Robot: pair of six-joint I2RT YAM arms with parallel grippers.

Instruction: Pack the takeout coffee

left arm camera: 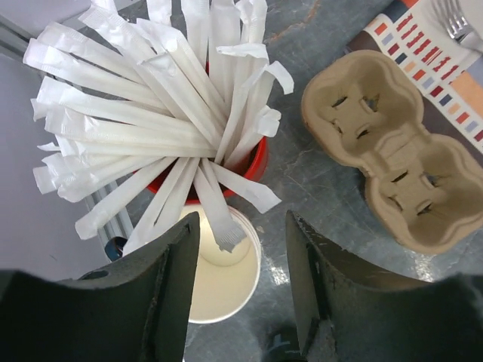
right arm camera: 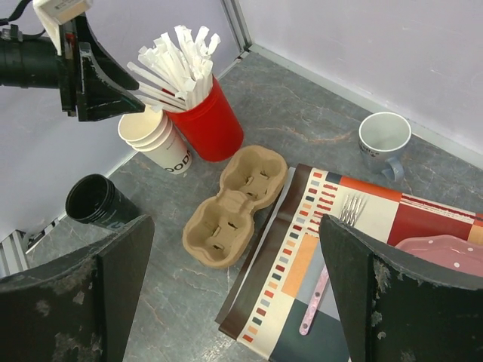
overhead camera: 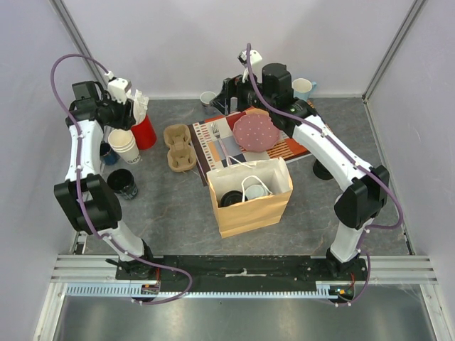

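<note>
The takeout coffee stands inside the open brown paper bag (overhead camera: 264, 210) in the middle of the table: one cup with a black lid (overhead camera: 231, 199), one with a white lid (overhead camera: 254, 190). My left gripper (overhead camera: 132, 106) (left arm camera: 241, 222) (right arm camera: 139, 94) is at the far left, over wrapped straws (left arm camera: 151, 113) in a red cup (overhead camera: 145, 132). Its jaws are part open; one straw end lies between them, not pinched. My right gripper (overhead camera: 231, 98) (right arm camera: 235, 219) hangs wide open and empty above the back of the table, far from the bag.
Beside the red cup are stacked white lidless cups (overhead camera: 126, 146) (left arm camera: 223, 279) and a black lidless cup (overhead camera: 122, 182) (right arm camera: 98, 202). A pulp cup carrier (overhead camera: 179, 147) (right arm camera: 234, 204) lies left of a striped placemat (overhead camera: 210, 145) with fork (right arm camera: 349, 208) and pink plate (overhead camera: 256, 131). Mugs (overhead camera: 303, 88) (right arm camera: 385, 139) stand at the back.
</note>
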